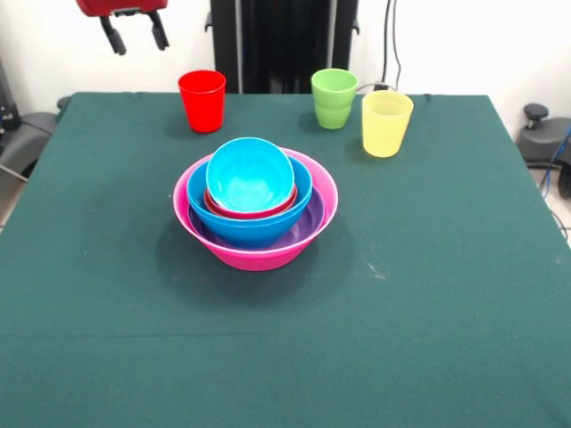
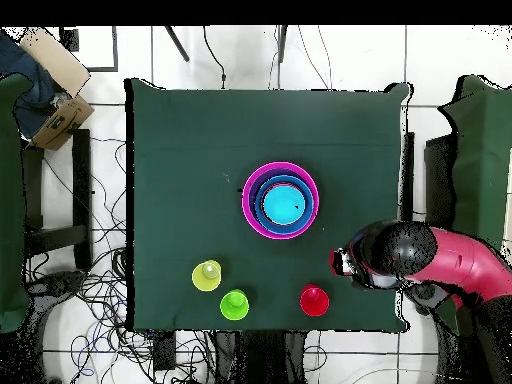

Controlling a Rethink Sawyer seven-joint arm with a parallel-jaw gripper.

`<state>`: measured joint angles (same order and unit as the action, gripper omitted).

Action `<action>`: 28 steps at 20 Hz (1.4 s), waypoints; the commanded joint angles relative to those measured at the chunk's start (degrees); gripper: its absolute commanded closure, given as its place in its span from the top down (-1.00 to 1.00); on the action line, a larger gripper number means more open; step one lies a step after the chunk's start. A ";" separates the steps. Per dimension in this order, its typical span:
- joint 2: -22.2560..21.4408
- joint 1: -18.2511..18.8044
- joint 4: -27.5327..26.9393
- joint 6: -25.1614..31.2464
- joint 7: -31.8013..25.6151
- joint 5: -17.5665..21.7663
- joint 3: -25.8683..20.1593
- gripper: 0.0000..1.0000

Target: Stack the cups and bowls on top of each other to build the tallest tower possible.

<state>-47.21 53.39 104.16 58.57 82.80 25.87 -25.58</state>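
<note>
Across the table from the front camera, the tower (image 1: 255, 209) sits mid-cloth: the pink bowl (image 1: 259, 254) as the base, a purple bowl (image 1: 303, 227) lining it, a blue bowl (image 1: 250, 227) inside that, a magenta-red rim (image 1: 254, 212) peeking out, and the cyan bowl (image 1: 250, 174) crowning the pile, tipped slightly rather than level. Behind the tower stand the red cup (image 1: 202, 100), the green cup (image 1: 335, 98) and, just beside the green one, the yellow cup (image 1: 386, 123), all upright and well apart from the pile. The gripper (image 1: 135, 34) hangs high to the left of the red cup, its two fingers spread with nothing between them. Now from overhead: the tower (image 2: 281, 200) reads as concentric rings on the green tablecloth (image 2: 170, 150), the three cups line up along the bottom edge, and the gripper (image 2: 345, 263) hovers beside the red cup (image 2: 314, 300), clear of the tower. The risk from here, as I read it: that tilted cyan bowl gives a cup a sloping seat, so a cup set down off-centre could slide or topple. Green and yellow stand close together, too, so a grab at one may knock the other.
</note>
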 commanded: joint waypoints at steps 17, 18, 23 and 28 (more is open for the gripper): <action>-0.01 -2.46 6.83 -3.45 -6.56 5.23 -3.16 1.00; -0.10 -2.58 7.37 -3.99 -6.19 5.33 -3.11 1.00; -0.26 -2.89 7.18 -3.56 -6.02 5.10 -3.28 1.00; -0.11 -3.03 6.75 -3.45 -5.87 5.14 -3.20 1.00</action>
<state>-48.02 52.88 108.71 58.56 82.80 25.87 -25.88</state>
